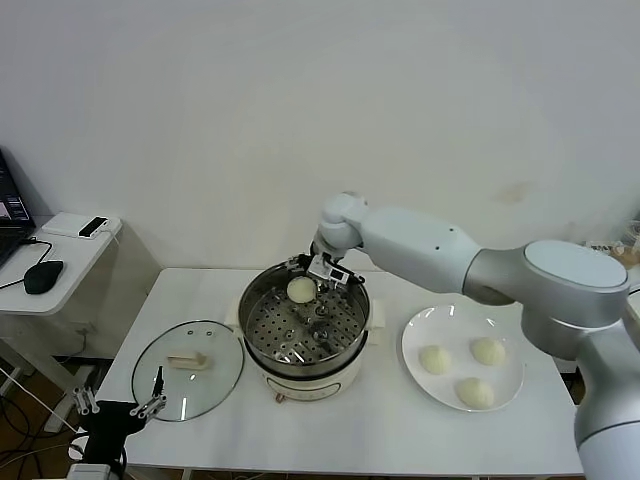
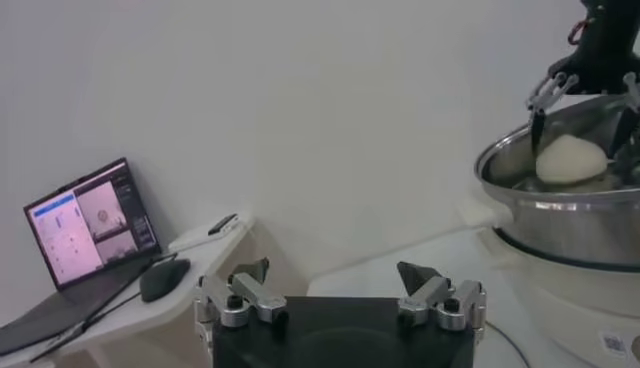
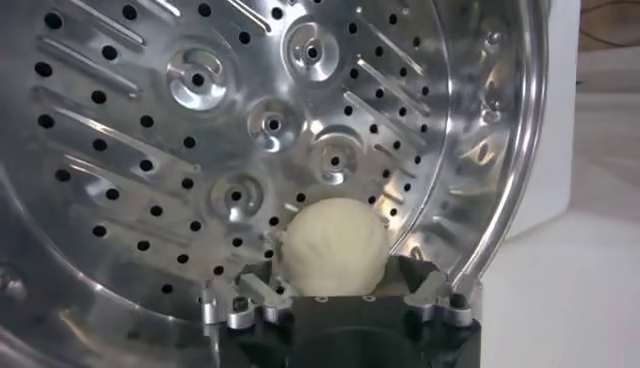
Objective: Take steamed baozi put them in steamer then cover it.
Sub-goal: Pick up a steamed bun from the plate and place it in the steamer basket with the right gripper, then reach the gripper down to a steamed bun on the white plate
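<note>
right end effector (image 1: 322,276) is down in the steamer (image 1: 305,325) at its far rim, and the wrist view has its fingers (image 3: 432,290) standing wide on either side of a bun (image 3: 331,246), apart from it as far as i can tell. that bun sits on the perforated tray (image 3: 200,150), right up by the steel wall. head view only gives you a pale blob under the wrist there (image 1: 301,290), so the close-up is what really places it. the left wrist view catches the same bun (image 2: 570,160) from the side, peeking over the pot rim (image 2: 560,195) with the dark fingers around it.

three more buns (image 1: 487,351) are on the white plate (image 1: 420,375), well off to the outer side of the right end effector, and only the head view shows those.

left end effector (image 1: 118,405) is parked high at the near corner of the counter (image 1: 400,430), fingers (image 2: 430,285) spread wide, nothing in them. the lid (image 1: 188,369) lies flat on the counter just beside it, between it and the steamer, handle up. its own wrist view misses the lid but picks up a laptop (image 2: 85,235) and mouse (image 2: 163,278) on a side desk (image 2: 190,262) beyond it.
</note>
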Motion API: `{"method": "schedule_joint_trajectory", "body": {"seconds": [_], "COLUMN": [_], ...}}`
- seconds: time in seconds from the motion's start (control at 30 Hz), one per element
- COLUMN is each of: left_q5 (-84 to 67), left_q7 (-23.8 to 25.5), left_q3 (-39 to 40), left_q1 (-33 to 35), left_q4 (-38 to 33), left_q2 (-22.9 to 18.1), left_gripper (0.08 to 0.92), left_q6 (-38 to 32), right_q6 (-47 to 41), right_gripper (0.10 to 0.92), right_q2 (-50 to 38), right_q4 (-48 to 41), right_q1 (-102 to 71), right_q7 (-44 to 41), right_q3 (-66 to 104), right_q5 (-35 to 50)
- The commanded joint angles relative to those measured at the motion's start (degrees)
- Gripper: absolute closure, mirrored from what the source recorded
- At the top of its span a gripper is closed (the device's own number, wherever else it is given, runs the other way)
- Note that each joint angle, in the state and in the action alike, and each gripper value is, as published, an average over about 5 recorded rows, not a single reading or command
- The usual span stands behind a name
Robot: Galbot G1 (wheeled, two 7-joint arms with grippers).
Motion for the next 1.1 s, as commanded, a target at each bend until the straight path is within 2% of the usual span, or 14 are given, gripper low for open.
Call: {"method": "schedule_joint_trajectory", "body": {"seconds": [0.03,0.27,0.47,0.6,0.83,1.1], "left_q5": [-0.08,-0.56,-1.38,-2.06,-2.68,-2.55], "left_q7": [0.03,0.27,0.51,0.67,0.81,0.88], "left_q3": [-0.03,-0.07,0.00,-0.04,0.02,0.05], "left_q1": [0.04,-0.11,-1.17,-2.04,-3.26,-4.02], "left_q4": [-0.12,-1.09,-1.45,-1.61,-1.19,-0.88], "left_q2": [0.06,1.00,2.12,3.05,3.89,3.98], "left_gripper": [0.177,0.177,0.177,0.177,0.177,0.177], "left_q6": [0.04,0.24,0.60,0.97,1.40,1.95], "right_q6": [-18.59,-31.58,-34.85,-35.25,-35.20,-35.06], "right_gripper": [0.203,0.203,0.203,0.203,0.203,0.203], "right_q2": [-9.66,-26.14,-42.22,-49.45,-54.37,-51.50], "right_q4": [12.94,25.84,33.92,36.57,38.25,34.17], "right_q1": [7.43,9.65,7.90,3.80,-13.30,-32.87], "right_q7": [-6.73,-8.00,-7.53,-7.11,-5.35,-3.43], "right_q3": [1.27,1.99,2.30,3.40,12.00,23.81], "right_q5": [15.29,18.61,18.10,15.74,8.50,2.33]}}
